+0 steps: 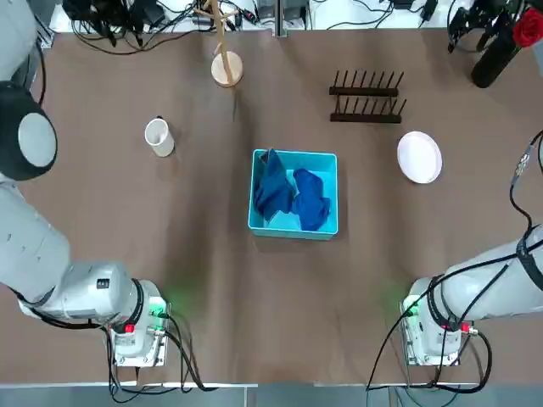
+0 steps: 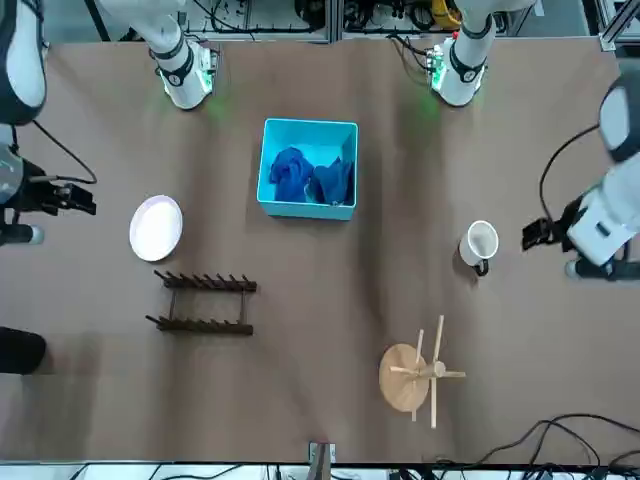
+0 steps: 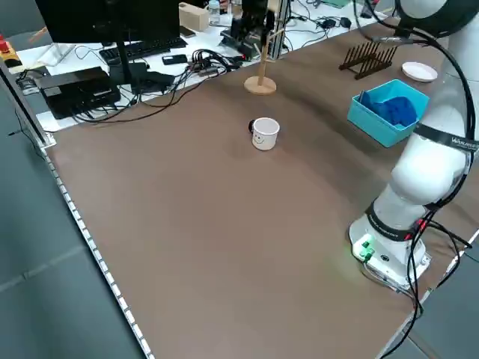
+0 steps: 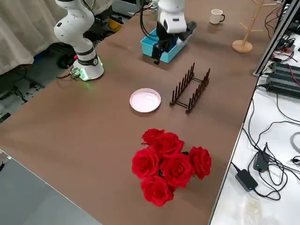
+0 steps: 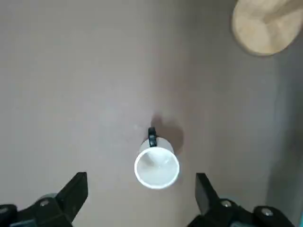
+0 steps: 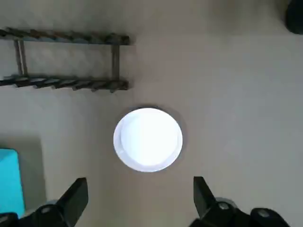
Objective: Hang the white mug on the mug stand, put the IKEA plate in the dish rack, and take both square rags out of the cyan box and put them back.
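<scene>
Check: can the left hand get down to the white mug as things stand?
Probably yes. The left hand hangs open above the upright white mug, and only bare table surrounds it; the mug stand stands well off.

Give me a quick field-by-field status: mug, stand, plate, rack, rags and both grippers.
white mug: upright on table, not hung
mug stand: pegs bare
IKEA plate: flat on table, beside dish rack
dish rack: holds nothing
square rags: both inside cyan box
left gripper: open, above the mug
right gripper: open, above the plate
</scene>
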